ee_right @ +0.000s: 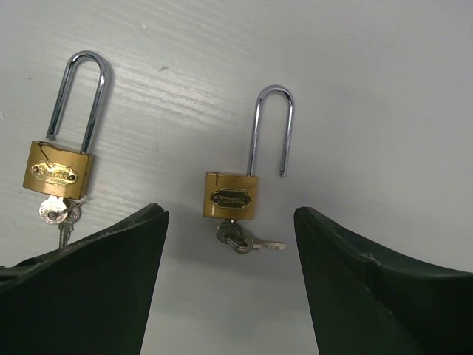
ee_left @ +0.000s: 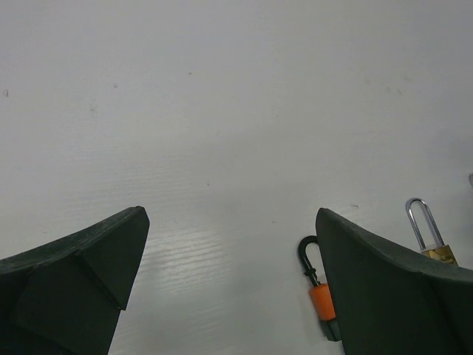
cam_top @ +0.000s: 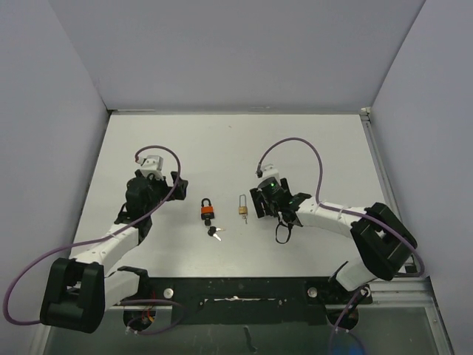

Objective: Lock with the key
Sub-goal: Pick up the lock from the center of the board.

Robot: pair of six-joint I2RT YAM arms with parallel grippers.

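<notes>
Grey walls box in a white table point(cam_top: 222, 140), and near its middle lies an orange-bodied padlock with a black shackle point(cam_top: 208, 212), which serves as my marker.

A black-and-white left arm point(cam_top: 111, 240) reaches in from the near left corner. Its left gripper point(ee_left: 230, 214) hangs to the left of the orange padlock, its dark fingers spread wide over bare table and holding nothing. The right arm point(cam_top: 332, 216) bends in from the opposite corner. Its right gripper point(ee_right: 229, 213) sits to the right of the orange padlock, jaws likewise parted and empty.

Just right of the orange padlock lies a brass padlock with a long raised steel shackle point(cam_top: 242, 208). Farther right again, hidden beneath the gripper from overhead but plain in the right wrist view, lies a smaller brass padlock with its shackle open point(ee_right: 233, 194), one leg clear of the body. It lies flat between the right fingers, which do not touch it.

A silver key point(ee_right: 244, 240) stands in the open padlock's keyhole, another key point(ee_right: 58, 213) is in the other brass one, and a small bunch of keys point(cam_top: 215, 233) lies just nearer than the orange padlock.
</notes>
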